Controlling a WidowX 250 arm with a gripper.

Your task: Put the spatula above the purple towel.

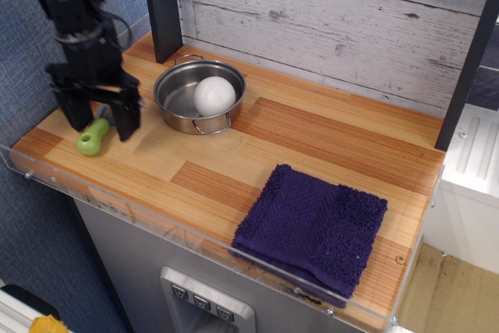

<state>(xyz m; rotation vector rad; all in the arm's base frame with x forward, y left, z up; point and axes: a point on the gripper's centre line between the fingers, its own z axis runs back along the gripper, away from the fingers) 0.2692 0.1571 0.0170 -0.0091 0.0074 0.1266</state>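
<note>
A whitewashed plank wall (351,29) backs the striped wooden countertop (312,146), clear acrylic lip along its front. The thick dark purple terry towel (312,228) lies at five o'clock. At ten o'clock, a steel pot (183,99) holds a white ball (214,96). The black gripper (100,122), jaws spread wide, straddles the small lime-green-handled spatula (92,137) at nine o'clock, nothing grasped.

— Any readable text, label, brand or number anywhere?
— None. No writing on the tabletop (312,134), none on the purple towel (312,228).
— And on the steel pot (199,97), or on the plank wall (335,21) behind?
— Nothing readable there either. Only bare metal and worn paint.
</note>
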